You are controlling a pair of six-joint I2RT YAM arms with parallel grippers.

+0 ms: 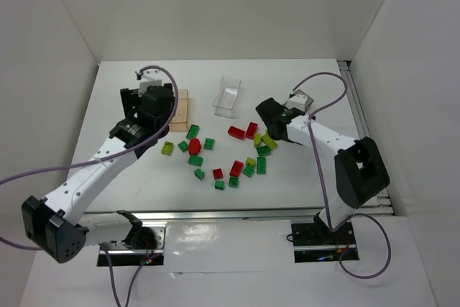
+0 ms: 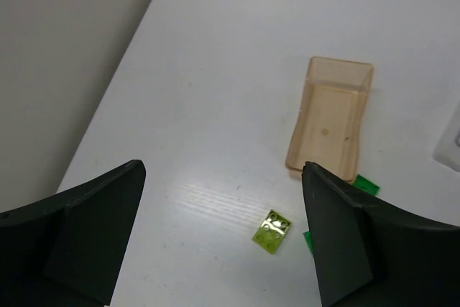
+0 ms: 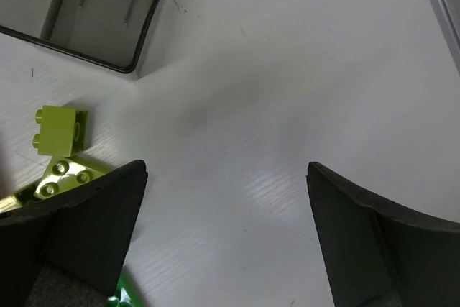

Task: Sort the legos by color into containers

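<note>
Your left tool [image 2: 223, 246] is spread wide and released. Nothing sits between its two fingers [image 2: 72, 249], and they touch nothing. Your right tool [image 3: 226, 239] is spread just as wide and also grips nothing.

The legos [image 1: 223, 150] lie loose on the worktop [image 1: 302, 185] in a scattered group between the two arms, with red, green and yellow-green mixed together.

In the top view the left tool covers part of the tan box [image 2: 330, 116]. The left wrist view shows this box whole, its floor bare, lying just beyond the tool. It also shows one yellow-green brick [image 2: 272, 231] nearer to the tool, and a green brick [image 2: 365, 185] just beside the near corner of the box.

In the top view the dark box [image 3: 100, 5] is almost hidden behind the right arm [image 1: 323, 141]. The right wrist view shows its corner at the upper left, and two yellow-green pieces [image 3: 61, 129] near the left finger of that tool.

Only the top view shows the clear box [image 1: 228, 96] well. It stands at the far side of the worktop, between the other two boxes.
</note>
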